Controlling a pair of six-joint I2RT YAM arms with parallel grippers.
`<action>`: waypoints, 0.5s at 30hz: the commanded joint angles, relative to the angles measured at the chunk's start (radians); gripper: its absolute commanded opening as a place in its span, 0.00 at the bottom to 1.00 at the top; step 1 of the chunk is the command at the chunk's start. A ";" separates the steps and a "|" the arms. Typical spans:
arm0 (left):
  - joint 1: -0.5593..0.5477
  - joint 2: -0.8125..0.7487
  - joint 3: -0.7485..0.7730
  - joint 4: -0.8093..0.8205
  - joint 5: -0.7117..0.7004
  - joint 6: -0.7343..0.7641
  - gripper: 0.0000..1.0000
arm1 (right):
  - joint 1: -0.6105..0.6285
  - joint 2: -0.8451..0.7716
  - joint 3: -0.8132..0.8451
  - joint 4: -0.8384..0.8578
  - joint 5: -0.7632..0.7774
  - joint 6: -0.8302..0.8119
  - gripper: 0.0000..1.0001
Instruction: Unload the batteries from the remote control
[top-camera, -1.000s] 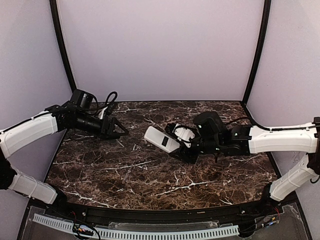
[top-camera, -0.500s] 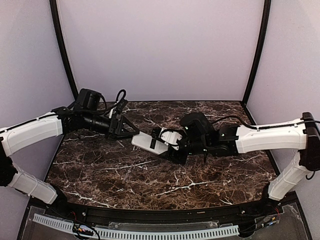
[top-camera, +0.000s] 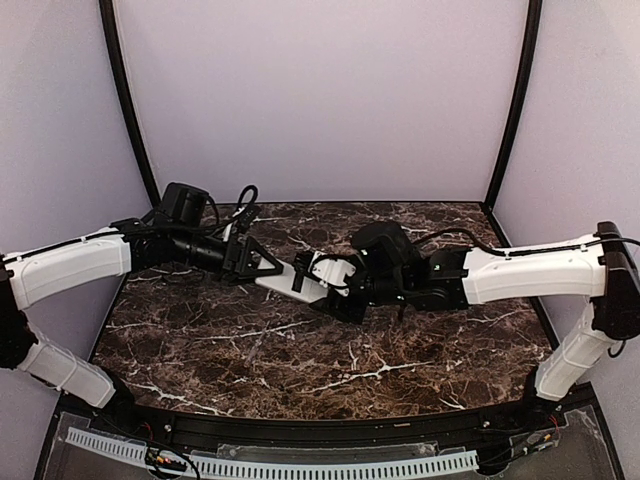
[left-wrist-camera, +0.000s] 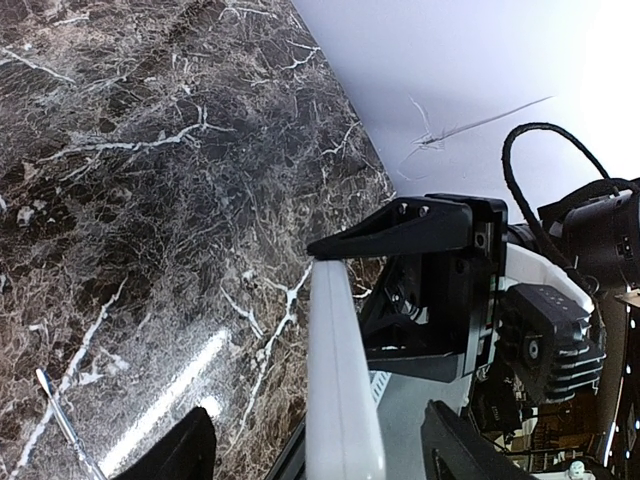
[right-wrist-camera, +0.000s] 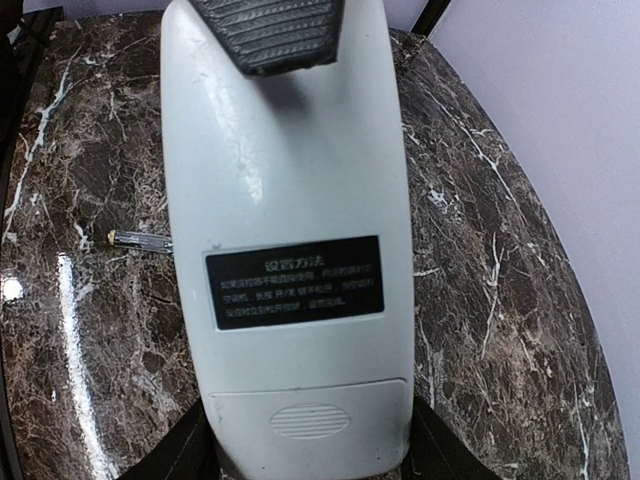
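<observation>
The remote control (top-camera: 280, 284) is a white bar held off the table mid-scene. My right gripper (top-camera: 328, 292) is shut on its near end. The right wrist view shows its back (right-wrist-camera: 290, 180) with a black label and a closed cover (right-wrist-camera: 310, 420), with my right gripper (right-wrist-camera: 310, 455) clamped on either side. My left gripper (top-camera: 278, 268) is open around the remote's far end. In the left wrist view the remote (left-wrist-camera: 335, 380) stands edge-on between the spread fingers (left-wrist-camera: 190, 455), with gaps on both sides. One left finger pad (right-wrist-camera: 270, 30) lies over the remote's far end. The batteries are hidden.
A thin metal rod-like tool (right-wrist-camera: 140, 238) lies on the dark marble table (top-camera: 330, 360), also in the left wrist view (left-wrist-camera: 60, 420). Purple walls and black corner posts (top-camera: 125, 100) enclose the back and sides.
My right arm has carried the remote leftward and the left arm has moved right to meet it. The left fingers now straddle the remote's far end.
</observation>
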 joint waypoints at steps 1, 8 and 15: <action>-0.009 0.009 -0.018 0.037 0.022 -0.005 0.70 | 0.012 0.024 0.038 0.047 0.023 -0.003 0.12; -0.014 0.045 -0.019 0.057 0.045 -0.012 0.58 | 0.012 0.042 0.045 0.061 0.034 -0.002 0.12; -0.017 0.066 -0.017 0.082 0.059 -0.027 0.57 | 0.011 0.063 0.056 0.071 0.061 -0.002 0.12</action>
